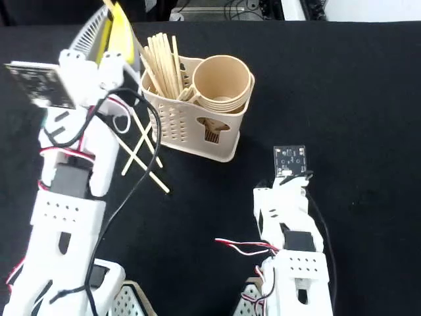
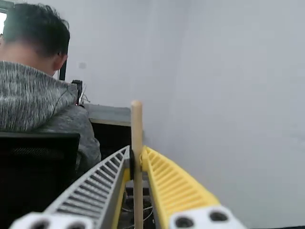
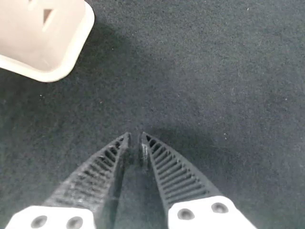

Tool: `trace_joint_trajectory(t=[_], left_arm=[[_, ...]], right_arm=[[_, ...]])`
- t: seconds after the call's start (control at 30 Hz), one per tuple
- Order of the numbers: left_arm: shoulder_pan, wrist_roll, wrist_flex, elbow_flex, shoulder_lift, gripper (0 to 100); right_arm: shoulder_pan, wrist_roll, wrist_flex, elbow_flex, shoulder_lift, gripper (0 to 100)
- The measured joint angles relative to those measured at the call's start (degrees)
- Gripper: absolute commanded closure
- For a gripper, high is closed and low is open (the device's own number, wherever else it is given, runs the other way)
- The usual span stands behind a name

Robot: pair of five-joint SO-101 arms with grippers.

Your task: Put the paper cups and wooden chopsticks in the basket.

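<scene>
Your left fingers (image 2: 167, 176) pinch one chopstick (image 2: 137, 129), its end poking past the tips. Your right fingers (image 3: 167, 167) are pressed together, empty, over the bench (image 3: 214, 71) near the basket (image 3: 43, 43).

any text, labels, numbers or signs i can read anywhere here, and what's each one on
No text here is readable.
left arm's camera board: tiny marks, too small to read
right arm's camera board: tiny marks, too small to read
basket: cut-out shapes, no letters
paper cups: plain
chopstick in the left claw: bare wood
</scene>
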Motion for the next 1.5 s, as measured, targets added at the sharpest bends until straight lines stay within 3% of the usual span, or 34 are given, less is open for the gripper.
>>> trace_joint_trajectory(t=[0.27,0.43,0.57,0.73,0.83,0.97,1.17,1.33,1.5], left_arm=[[0.1,0.1,-2.1,10.8,0.0,97],[0.2,0.1,-4.7,15.2,0.0,84],[-0.1,3.3,8.9,10.6,0.3,80],[-1.8,18.0,33.5,-5.1,2.1,77],[-5.7,28.5,47.2,-14.9,3.4,77],[-14.0,34.6,61.2,-19.6,6.2,76],[-23.3,36.0,65.2,-19.7,17.9,76],[-22.9,36.0,63.7,-20.5,34.8,76],[-21.8,36.0,64.1,-29.6,53.6,77]], right_arm=[[0.0,0.0,0.0,0.0,0.0,95.6],[0.0,0.0,0.0,0.0,0.0,95.6],[0.0,0.0,0.0,0.0,0.0,95.6],[0.0,0.0,0.0,0.0,0.0,95.6],[0.0,0.0,0.0,0.0,0.0,95.6],[0.0,0.0,0.0,0.0,0.0,95.6],[0.0,0.0,0.0,0.0,0.0,95.6],[0.0,0.0,0.0,0.0,0.0,95.6],[0.0,0.0,0.0,0.0,0.0,95.6]])
